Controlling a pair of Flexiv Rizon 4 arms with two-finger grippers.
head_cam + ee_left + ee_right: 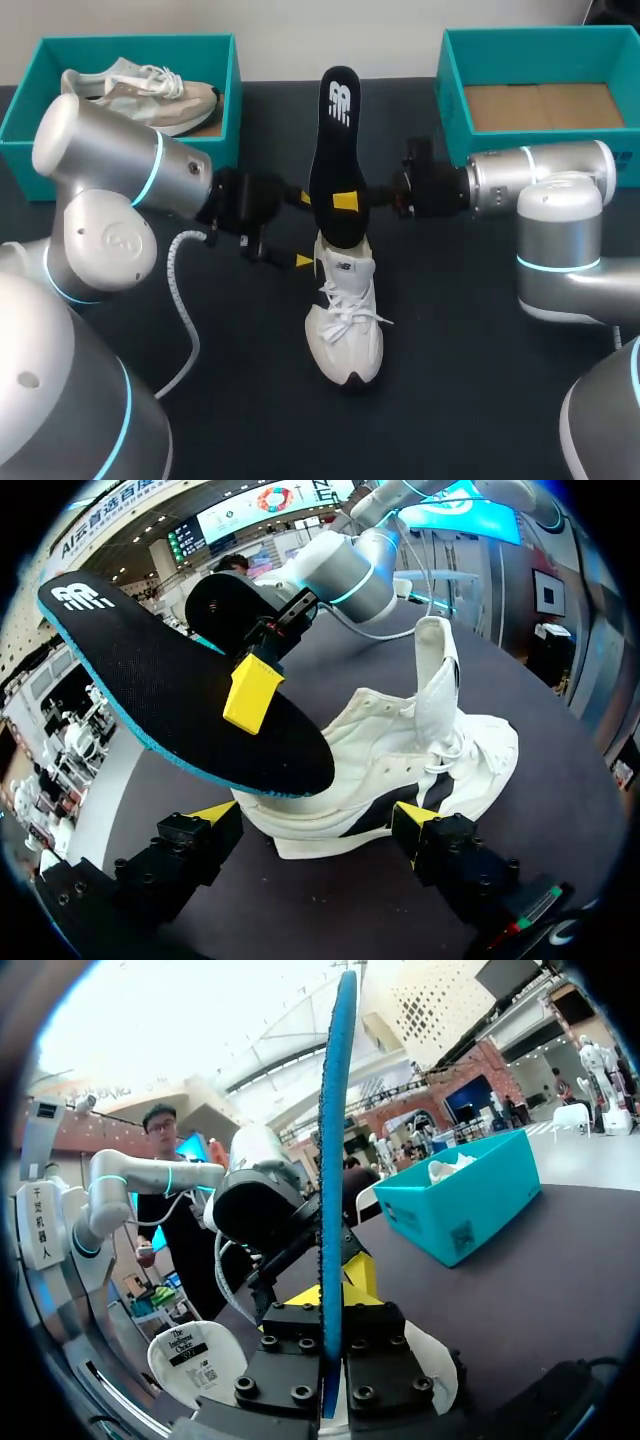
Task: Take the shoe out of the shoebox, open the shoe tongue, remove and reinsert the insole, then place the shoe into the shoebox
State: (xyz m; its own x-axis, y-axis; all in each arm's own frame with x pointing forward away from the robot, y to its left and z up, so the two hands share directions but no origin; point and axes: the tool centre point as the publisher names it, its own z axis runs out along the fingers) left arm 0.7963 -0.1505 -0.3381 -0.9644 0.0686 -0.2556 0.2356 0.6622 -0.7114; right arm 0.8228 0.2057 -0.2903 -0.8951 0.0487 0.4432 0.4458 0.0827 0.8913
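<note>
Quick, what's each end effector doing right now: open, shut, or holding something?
Left end effector: open, fingers spread by the white shoe.
Right end effector: shut on the black insole.

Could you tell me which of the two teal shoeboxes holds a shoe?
The left shoebox, with a pale shoe inside; the right shoebox shows only bare cardboard.

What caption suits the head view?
Right claw holds the black insole upright over the white shoe; open left claw sits at its heel.

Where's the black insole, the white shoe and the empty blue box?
black insole (335, 150), head view, its middle.
white shoe (348, 312), head view, its laces.
empty blue box (453, 90), head view, its left wall.
</note>
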